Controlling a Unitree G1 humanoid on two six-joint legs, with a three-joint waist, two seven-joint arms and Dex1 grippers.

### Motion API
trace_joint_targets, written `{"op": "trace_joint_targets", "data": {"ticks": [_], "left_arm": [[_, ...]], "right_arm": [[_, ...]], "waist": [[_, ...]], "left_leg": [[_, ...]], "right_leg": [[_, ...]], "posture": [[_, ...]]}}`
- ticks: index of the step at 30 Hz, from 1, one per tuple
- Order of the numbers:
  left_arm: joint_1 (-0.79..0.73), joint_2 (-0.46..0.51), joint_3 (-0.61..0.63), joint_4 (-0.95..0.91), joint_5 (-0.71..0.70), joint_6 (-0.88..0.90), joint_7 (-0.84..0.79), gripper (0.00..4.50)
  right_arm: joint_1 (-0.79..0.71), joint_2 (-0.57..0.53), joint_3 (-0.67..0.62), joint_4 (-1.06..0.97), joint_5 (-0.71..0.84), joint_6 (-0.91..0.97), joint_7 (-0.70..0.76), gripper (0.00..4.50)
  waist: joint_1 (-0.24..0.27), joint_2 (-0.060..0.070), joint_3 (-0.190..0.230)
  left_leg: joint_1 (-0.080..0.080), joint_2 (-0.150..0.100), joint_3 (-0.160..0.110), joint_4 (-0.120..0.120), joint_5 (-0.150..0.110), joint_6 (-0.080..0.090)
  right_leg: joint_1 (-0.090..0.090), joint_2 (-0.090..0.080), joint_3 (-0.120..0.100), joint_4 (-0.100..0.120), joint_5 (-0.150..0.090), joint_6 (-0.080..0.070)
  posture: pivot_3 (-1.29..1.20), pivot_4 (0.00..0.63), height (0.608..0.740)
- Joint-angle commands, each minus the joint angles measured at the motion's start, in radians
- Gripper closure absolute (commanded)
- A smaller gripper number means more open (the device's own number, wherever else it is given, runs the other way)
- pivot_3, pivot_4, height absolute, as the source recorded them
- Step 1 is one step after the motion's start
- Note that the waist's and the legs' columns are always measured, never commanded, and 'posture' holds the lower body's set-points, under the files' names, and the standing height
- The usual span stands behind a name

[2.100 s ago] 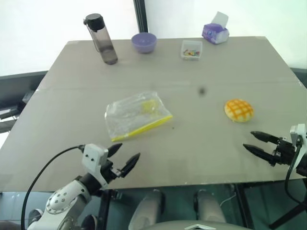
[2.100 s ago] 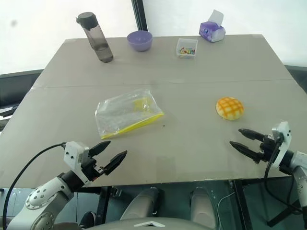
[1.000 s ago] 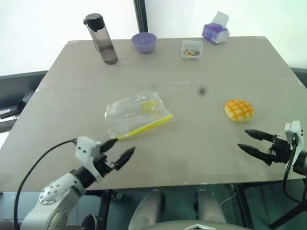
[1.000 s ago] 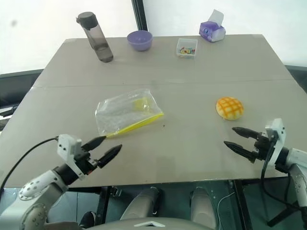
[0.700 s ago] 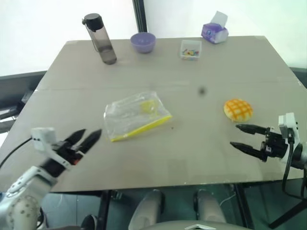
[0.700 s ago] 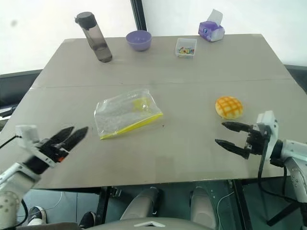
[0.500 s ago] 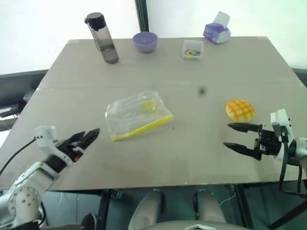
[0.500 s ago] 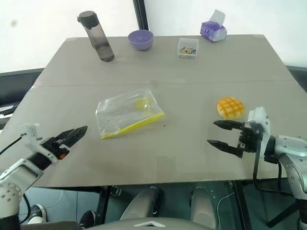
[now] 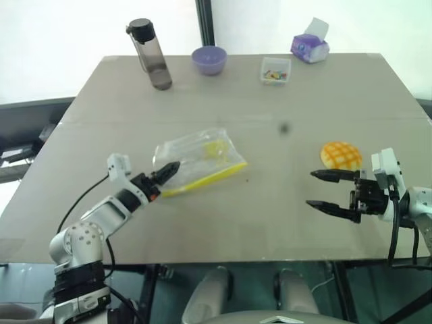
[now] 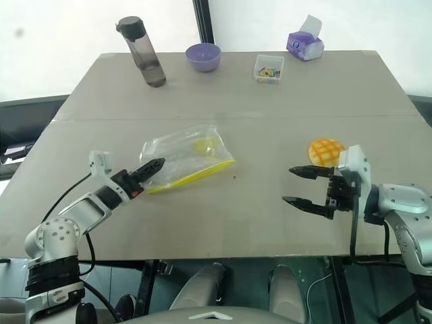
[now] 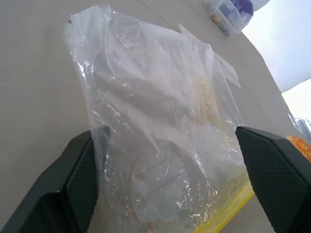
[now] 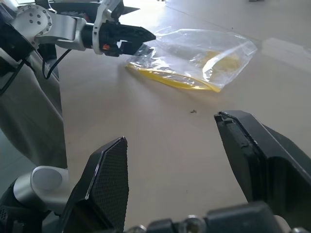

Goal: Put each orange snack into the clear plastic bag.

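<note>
Spanning most of the frame, grey table (image 9: 283,223), clear plastic bag (image 9: 199,160) flat at centre-left, left gripper (image 9: 164,172) at its near corner, fingers straddling the bag edge, right gripper (image 9: 325,190) lower right, fingers spread, empty, orange snack (image 9: 341,155) just beyond it.

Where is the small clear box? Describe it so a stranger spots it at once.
Look at the table's far edge: the small clear box sits between the purple bowl and the purple tissue pack. It alone is transparent, square and holds coloured bits.
</note>
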Motion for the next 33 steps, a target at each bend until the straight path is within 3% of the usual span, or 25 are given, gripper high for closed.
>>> {"op": "trace_joint_targets", "data": {"ticks": [1, 5, 7, 10, 13, 17, 21, 29, 33], "left_arm": [[0.001, -0.028, -0.033, 0.019, -0.027, 0.072, 0.024, 1.93], [-0.007, -0.042, -0.013, -0.008, -0.073, 0.125, 0.045, 3.88], [-0.008, -0.051, 0.003, -0.002, -0.096, 0.146, 0.058, 4.46], [0.009, -0.064, 0.012, -0.062, -0.262, 0.254, 0.038, 4.46], [0.043, -0.076, -0.011, -0.146, -0.443, 0.338, 0.047, 4.46], [0.057, -0.082, -0.048, -0.146, -0.527, 0.347, 0.129, 4.46], [0.063, -0.083, -0.068, -0.138, -0.564, 0.322, 0.182, 4.46], [0.077, -0.057, -0.099, -0.137, -0.607, 0.281, 0.22, 4.46], [0.087, -0.052, -0.11, -0.13, -0.598, 0.256, 0.227, 4.46]], "right_arm": [[-0.005, 0.004, -0.001, -0.032, 0.007, -0.014, -0.009, 1.22], [-0.011, 0.012, 0.009, -0.021, -0.001, -0.018, -0.021, 1.22], [-0.021, 0.02, 0.025, -0.013, -0.017, -0.035, -0.023, 1.22], [-0.05, 0.079, 0.078, 0.015, -0.12, -0.103, -0.103, 1.22], [-0.082, 0.134, 0.192, 0.085, -0.379, -0.184, -0.271, 1.22], [-0.151, 0.169, 0.317, 0.22, -0.605, -0.317, -0.373, 1.22], [-0.235, 0.219, 0.37, 0.318, -0.701, -0.353, -0.451, 1.22], [-0.292, 0.232, 0.38, 0.386, -0.708, -0.426, -0.44, 1.22], [-0.227, 0.18, 0.35, 0.262, -0.526, -0.402, -0.28, 1.22]], "waist": [[-0.001, 0.0, 0.0], [-0.004, 0.0, 0.0], [-0.004, 0.001, 0.0], [-0.005, 0.0, 0.0], [-0.01, -0.001, 0.0], [-0.011, -0.001, 0.001], [-0.024, -0.001, 0.001], [-0.029, -0.001, 0.001], [-0.029, -0.001, 0.001]], "left_leg": [[0.0, 0.0, 0.0, 0.0, 0.0, 0.0], [0.0, 0.0, 0.0, 0.0, 0.0, 0.0], [0.0, 0.0, 0.0, 0.0, 0.0, 0.0], [0.0, 0.0, 0.0, 0.0, 0.0, 0.0], [-0.001, 0.0, -0.001, 0.001, 0.0, 0.0], [-0.001, -0.001, -0.001, 0.0, 0.003, -0.005], [-0.001, -0.001, 0.001, 0.0, 0.003, -0.006], [-0.001, -0.001, 0.001, 0.0, 0.003, -0.006], [-0.001, 0.0, 0.001, 0.0, 0.003, -0.006]], "right_leg": [[0.0, 0.0, 0.0, 0.0, 0.0, 0.0], [-0.001, 0.0, 0.0, 0.0, 0.0, 0.0], [-0.001, 0.0, 0.0, 0.0, 0.0, 0.0], [-0.001, 0.001, 0.0, 0.0, 0.0, 0.0], [-0.002, 0.0, 0.001, 0.0, 0.0, 0.0], [-0.004, 0.002, 0.002, 0.002, 0.0, 0.0], [-0.004, 0.002, 0.003, 0.002, 0.001, -0.001], [-0.004, 0.003, 0.003, 0.001, 0.001, -0.001], [-0.004, 0.003, 0.003, 0.001, 0.001, -0.001]], "posture": [[0.0, 0.15, 0.739], [0.0, 0.15, 0.739], [0.0, 0.15, 0.739], [0.0, 0.15, 0.739], [0.0, 0.15, 0.739], [0.0, 0.15, 0.739], [0.0, 0.15, 0.739], [0.0, 0.15, 0.739], [0.0, 0.15, 0.739]]}}
